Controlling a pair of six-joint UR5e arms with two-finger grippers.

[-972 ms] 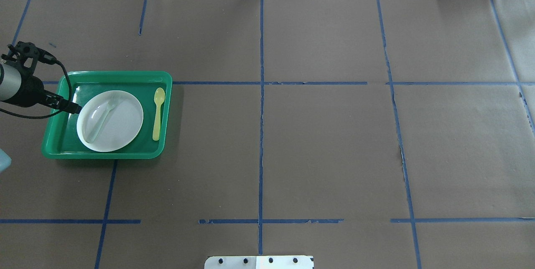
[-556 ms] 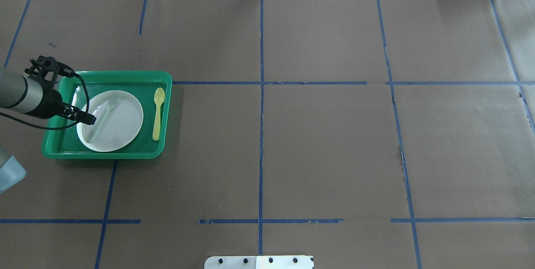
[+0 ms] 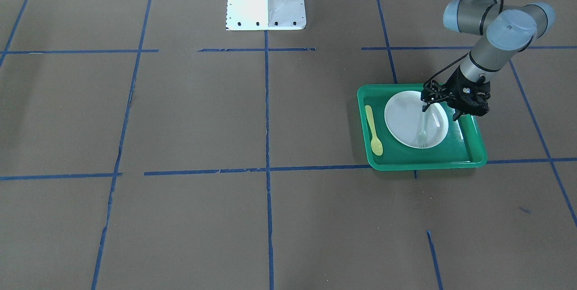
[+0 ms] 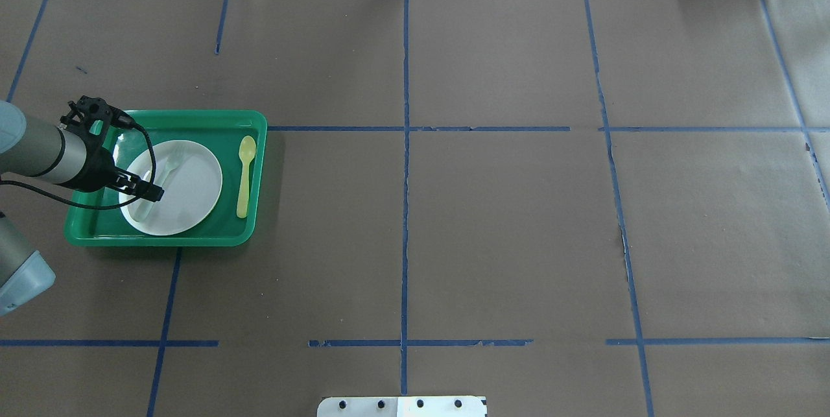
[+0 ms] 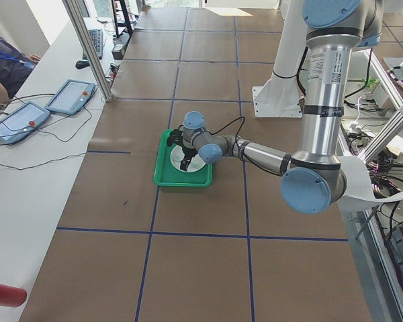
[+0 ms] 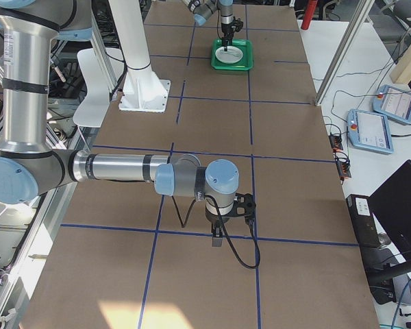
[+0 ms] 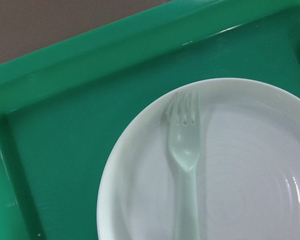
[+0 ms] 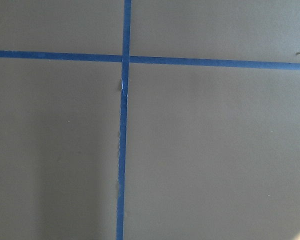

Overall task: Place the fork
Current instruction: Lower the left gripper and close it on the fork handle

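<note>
Left wrist-mounted view: the fork point(image 7: 185, 150) lies flat on the white plate point(image 7: 250, 200), tines toward its rim, apparently not grasped. The plate sits in the green tray point(image 7: 65, 150), with the yellow spoon point(image 4: 244, 177) beside it, apart. The left gripper point(image 4: 154, 193) hangs over the fork's handle end, probably because the slim shaft is the easiest hold; its fingers are wide open. The right gripper point(image 6: 218, 240) hangs over the table point(image 4: 493, 242), well apart, its finger spacing unclear.

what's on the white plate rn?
Only the pale fork, lying flat, tines near the white plate rim. The left hand hovers over its handle end, hiding the middle of the handle in the overhead view.
</note>
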